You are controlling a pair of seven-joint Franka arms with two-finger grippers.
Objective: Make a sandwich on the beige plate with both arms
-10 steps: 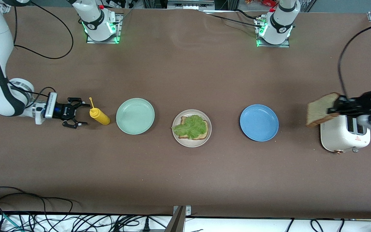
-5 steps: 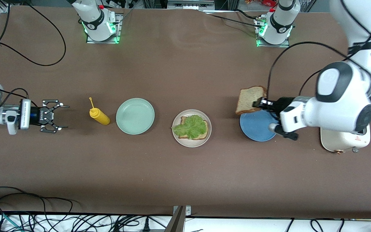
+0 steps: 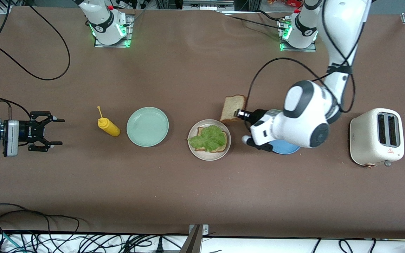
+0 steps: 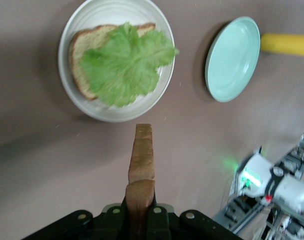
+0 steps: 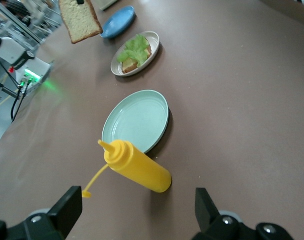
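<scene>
1. Swinging in from the toaster's end of the table, the left gripper point(image 3: 239, 114) has carried a bread slice point(image 3: 233, 108) past the blue plate point(image 3: 287, 149) within the last second and now holds it in the air just beside the beige plate point(image 3: 209, 156), toward the left arm's end.
2. Its fingers are clamped on the slice's edge, and the slice hangs upright; in the left wrist view it shows edge-on point(image 4: 141, 165), pointing toward the plate's rim point(image 4: 66, 95).
3. On the beige plate lies the lower bread slice point(image 3: 220, 147), with a ruffled lettuce leaf point(image 3: 208, 138) spread on top of it; the sandwich has no top slice yet.
4. Over the same second the right gripper point(image 3: 49, 131) has drawn back from the yellow squeeze bottle point(image 3: 108, 127) toward the right arm's end of the table; its fingers are spread wide and hold nothing.
5. From the right wrist camera, the bottle point(image 5: 136, 168) stands tilted on the table, its uncapped nozzle pointing up and to the left.
6. A mint green plate point(image 3: 147, 126) sits bare between the bottle and the beige plate.
7. Much of the blue plate is hidden beneath the left arm's wrist.
8. A white toaster point(image 3: 377, 137) stands at the left arm's end of the brown table point(image 3: 202, 196), both slots showing.
</scene>
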